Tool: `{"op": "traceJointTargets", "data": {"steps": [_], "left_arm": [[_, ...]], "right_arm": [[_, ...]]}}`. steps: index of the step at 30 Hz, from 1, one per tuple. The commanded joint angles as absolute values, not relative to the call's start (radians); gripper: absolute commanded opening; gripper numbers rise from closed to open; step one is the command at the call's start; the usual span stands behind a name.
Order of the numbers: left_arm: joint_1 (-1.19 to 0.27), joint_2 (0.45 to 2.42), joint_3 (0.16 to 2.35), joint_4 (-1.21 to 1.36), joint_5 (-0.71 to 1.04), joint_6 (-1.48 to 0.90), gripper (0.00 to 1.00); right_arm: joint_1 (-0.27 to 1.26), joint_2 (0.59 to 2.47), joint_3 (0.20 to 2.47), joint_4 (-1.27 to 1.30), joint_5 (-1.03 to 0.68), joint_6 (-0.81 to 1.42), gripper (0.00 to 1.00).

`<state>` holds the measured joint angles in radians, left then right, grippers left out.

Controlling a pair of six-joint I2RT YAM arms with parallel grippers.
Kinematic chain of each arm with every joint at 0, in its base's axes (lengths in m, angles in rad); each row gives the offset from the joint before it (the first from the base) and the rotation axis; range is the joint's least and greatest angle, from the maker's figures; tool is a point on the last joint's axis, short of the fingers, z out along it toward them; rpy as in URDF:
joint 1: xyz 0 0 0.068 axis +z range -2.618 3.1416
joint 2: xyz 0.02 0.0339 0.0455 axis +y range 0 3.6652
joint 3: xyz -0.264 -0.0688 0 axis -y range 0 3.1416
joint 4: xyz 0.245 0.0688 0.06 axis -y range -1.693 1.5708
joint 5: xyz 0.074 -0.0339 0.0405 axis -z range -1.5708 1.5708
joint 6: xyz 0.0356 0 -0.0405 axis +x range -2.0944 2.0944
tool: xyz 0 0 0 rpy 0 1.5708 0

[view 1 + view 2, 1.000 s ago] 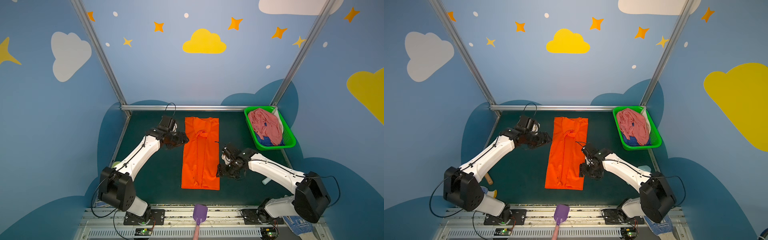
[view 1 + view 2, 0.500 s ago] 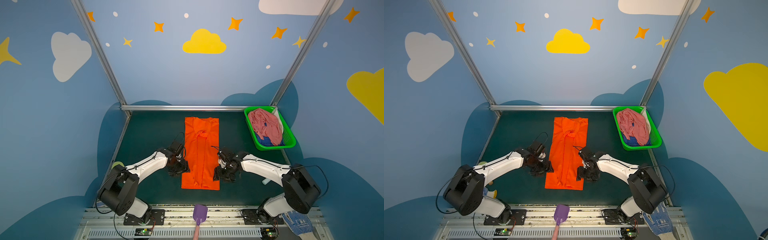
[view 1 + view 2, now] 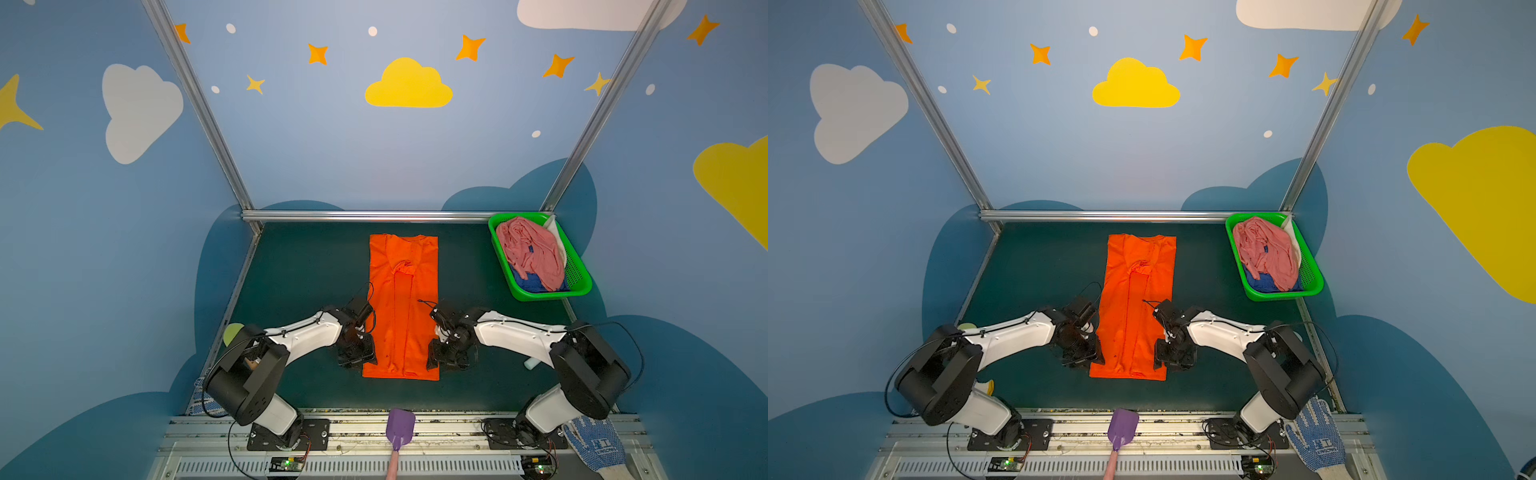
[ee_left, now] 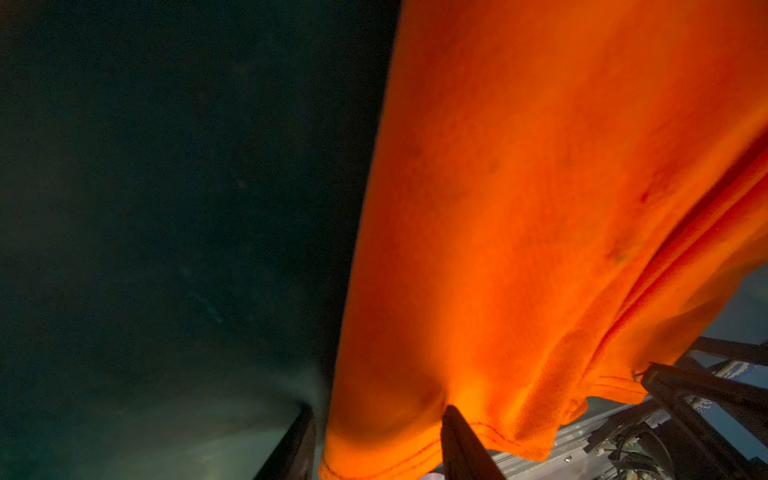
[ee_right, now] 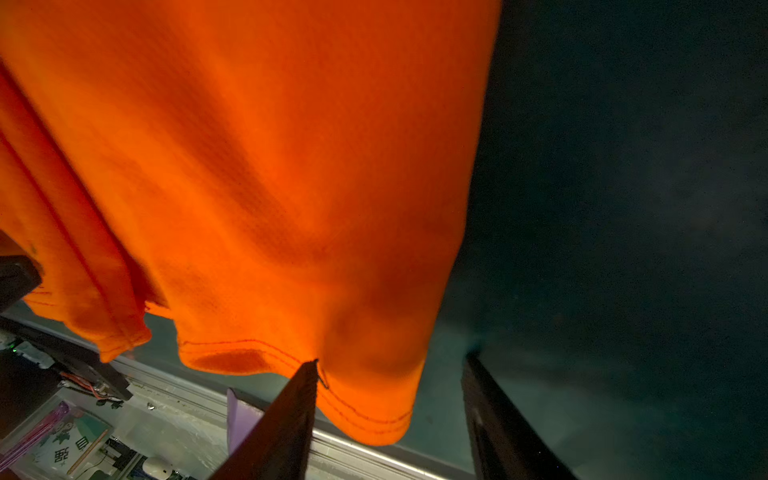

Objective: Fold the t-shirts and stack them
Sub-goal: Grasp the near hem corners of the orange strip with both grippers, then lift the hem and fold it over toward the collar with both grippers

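Dark green desk [image 3: 299,270], blue painted walls [image 3: 332,158] behind. Mid-desk: orange t-shirt [image 3: 403,299] lying flat, folded into a long strip, hem toward the arm bases. At the far right corner, green basket [image 3: 548,296] holds pink t-shirt [image 3: 532,253] heaped over dark blue t-shirt [image 3: 530,284]. Near-left hem corner sits between left fingers [image 4: 461,444], which are apart; near-right hem corner between right fingers [image 5: 291,415], also apart

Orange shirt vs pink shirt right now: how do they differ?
The orange shirt lies on the table; the pink shirt sits in the green basket. The orange shirt is flat, a long narrow strip; the pink shirt is a crumpled heap. The orange shirt lies alone; the pink shirt tops a dark blue shirt. Both are soft cloth.
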<state>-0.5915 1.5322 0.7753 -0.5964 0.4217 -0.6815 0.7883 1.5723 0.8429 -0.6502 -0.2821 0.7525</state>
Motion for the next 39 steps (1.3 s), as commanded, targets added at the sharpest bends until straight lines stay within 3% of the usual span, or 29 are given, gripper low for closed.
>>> {"op": "traceJointTargets", "data": {"steps": [1,12,18,21,39], "left_arm": [[-0.597,1.522,0.749,-0.591,0.421,-0.702,0.44],[-0.597,1.506,0.729,-0.586,0.427,-0.711,0.17],[-0.598,1.49,0.715,-0.592,0.422,-0.715,0.09],[-0.599,1.479,0.71,-0.595,0.416,-0.718,0.05],[-0.588,1.378,0.873,-0.702,0.348,-0.693,0.05]], "right_arm": [[0.801,1.592,0.832,-0.659,-0.285,0.768,0.54],[0.817,1.592,0.821,-0.661,-0.275,0.79,0.21],[0.819,1.581,0.805,-0.67,-0.261,0.801,0.04],[0.818,1.575,0.801,-0.675,-0.255,0.803,0.01],[0.769,1.462,0.958,-0.801,-0.184,0.727,0.0]]}}
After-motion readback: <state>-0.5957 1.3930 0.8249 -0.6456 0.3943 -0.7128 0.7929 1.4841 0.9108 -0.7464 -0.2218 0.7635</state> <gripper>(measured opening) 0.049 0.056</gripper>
